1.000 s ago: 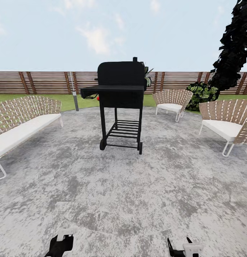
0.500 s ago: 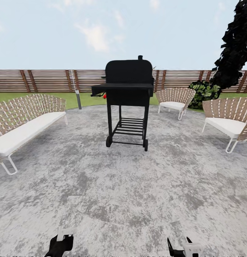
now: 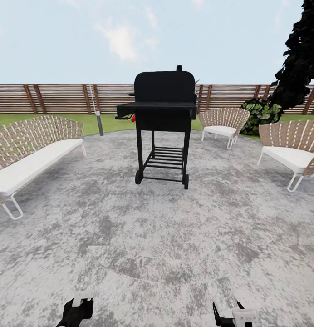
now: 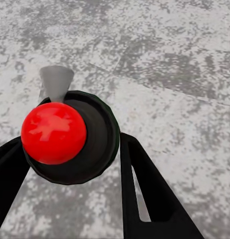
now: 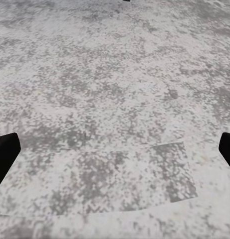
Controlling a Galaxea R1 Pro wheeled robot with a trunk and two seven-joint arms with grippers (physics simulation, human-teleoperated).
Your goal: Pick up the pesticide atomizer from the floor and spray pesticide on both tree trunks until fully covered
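Black-bodied, red-capped pesticide atomizer (image 4: 70, 137), pinched in left hand (image 4: 75, 184); light, rigid, smooth-sided, best held mid-body; right hand (image 5: 115, 149) spread, unladen.

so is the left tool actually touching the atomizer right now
Touching, it seems. In the left wrist view the pesticide atomizer sits between the left tool's fingers, its black body meeting both with no visible gap.

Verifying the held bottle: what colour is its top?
Red, clearest in the left wrist view: pesticide atomizer.

L gripper (image 4: 70, 164) clamped round atomizer (image 4: 70, 137); R gripper (image 5: 115, 149) fingers spread wide, both low.
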